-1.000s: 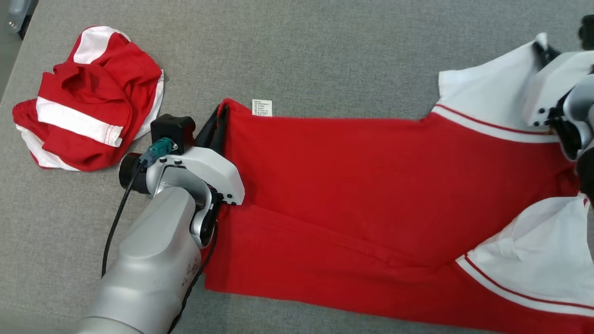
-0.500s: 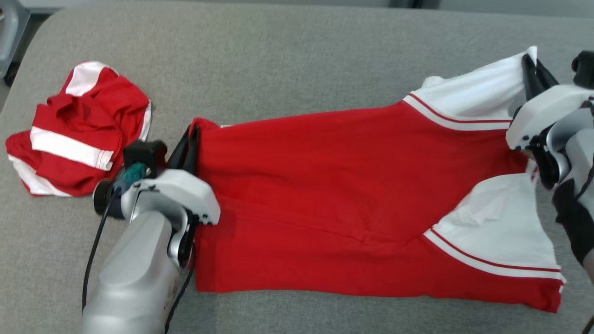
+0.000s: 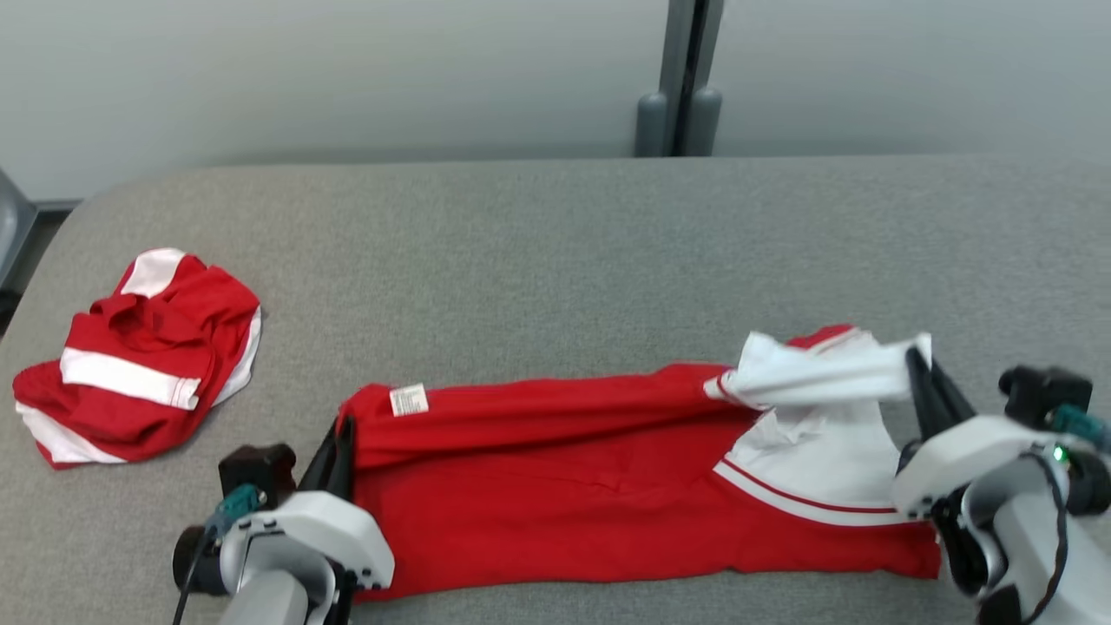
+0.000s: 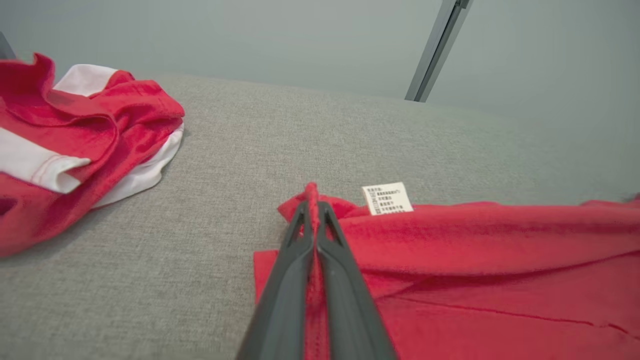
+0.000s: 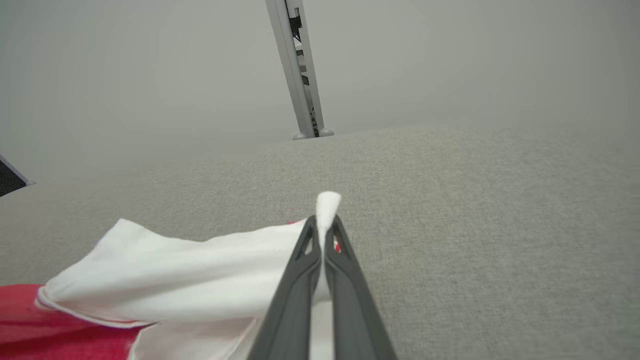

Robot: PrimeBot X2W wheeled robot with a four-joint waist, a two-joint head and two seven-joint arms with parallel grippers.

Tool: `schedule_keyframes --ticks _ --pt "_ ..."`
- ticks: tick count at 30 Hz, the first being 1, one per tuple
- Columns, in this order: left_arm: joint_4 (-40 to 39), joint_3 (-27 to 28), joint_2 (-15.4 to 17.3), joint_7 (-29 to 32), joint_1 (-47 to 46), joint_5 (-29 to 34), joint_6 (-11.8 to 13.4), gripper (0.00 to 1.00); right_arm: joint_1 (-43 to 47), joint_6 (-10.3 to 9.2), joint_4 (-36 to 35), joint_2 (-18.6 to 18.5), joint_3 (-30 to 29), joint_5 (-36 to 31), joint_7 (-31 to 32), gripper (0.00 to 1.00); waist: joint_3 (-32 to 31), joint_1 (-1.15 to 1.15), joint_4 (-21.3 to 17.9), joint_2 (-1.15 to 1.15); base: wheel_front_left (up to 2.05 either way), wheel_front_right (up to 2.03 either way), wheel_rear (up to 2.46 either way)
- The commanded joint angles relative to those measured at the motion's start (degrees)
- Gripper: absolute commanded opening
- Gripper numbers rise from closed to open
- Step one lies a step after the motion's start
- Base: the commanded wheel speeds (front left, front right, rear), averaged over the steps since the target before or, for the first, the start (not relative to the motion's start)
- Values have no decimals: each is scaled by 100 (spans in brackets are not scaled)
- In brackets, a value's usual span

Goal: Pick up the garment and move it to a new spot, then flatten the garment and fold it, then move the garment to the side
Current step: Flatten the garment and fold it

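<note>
Noted red-and-white garment (image 3: 555, 495) lying lengthwise across the lower centre of the head view on the grey padded surface (image 3: 555, 243), its upper edge raised at both ends and doubled toward the bottom of the frame. Found left gripper (image 3: 345, 425) at lower left clenched on the red hem corner, cloth pinched between its fingers (image 4: 292, 270) in the left wrist view, just beside the white care label (image 3: 408, 400). Found right gripper (image 3: 916, 356) at lower right clenched on a white sleeve corner, a tuft of white poking past the tips in the right wrist view. Judged 2 corners gripped at once so as to carry that edge over as 1 straight line: probably the lengthwise fold in hand, flattening apparently done. Held low, presumably to keep the bottom layer from dragging. Seen white fabric bunched at the right end; possible uneven fold there. Logged 1 crumpled red-and-white pile (image 3: 139, 365) at the left of the frame, well apart, untouched. Beyond the surface, recorded a pale wall (image 3: 347, 78) and 1 grey upright post (image 3: 686, 87) at upper centre.
</note>
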Motion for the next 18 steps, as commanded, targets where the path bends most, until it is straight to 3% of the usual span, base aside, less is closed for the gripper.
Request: schedule_keyframes --ticks 1,8,9,10,11,13,18 --pt "-47 67 7 0 167 49 -3 0 258 -2 -73 45 -67 10 -24 0 -232 0 -157 0 0 0 0" --pt "-65 166 -53 -1 724 75 1 0 889 -2 83 225 -142 -131 -26 0 -414 0 -198 0 0 0 0" --pt "-87 182 -64 0 788 103 27 7 928 -2 120 236 -160 -153 -26 0 -434 0 -189 0 0 0 0" --pt "-89 203 -73 0 863 122 39 48 966 -2 155 249 -186 -171 -25 9 -448 0 -182 0 0 0 0" --pt "-88 220 -78 0 936 143 54 100 998 -2 173 254 -237 -175 -26 38 -465 0 -172 0 0 0 0" --pt "-113 251 -85 0 1063 169 59 100 1059 -2 199 291 -353 -207 -26 100 -519 0 -153 0 0 0 0" --pt "-655 465 -103 0 1456 420 230 100 1187 -2 97 373 -649 -298 -25 100 -587 0 -100 0 0 0 0"
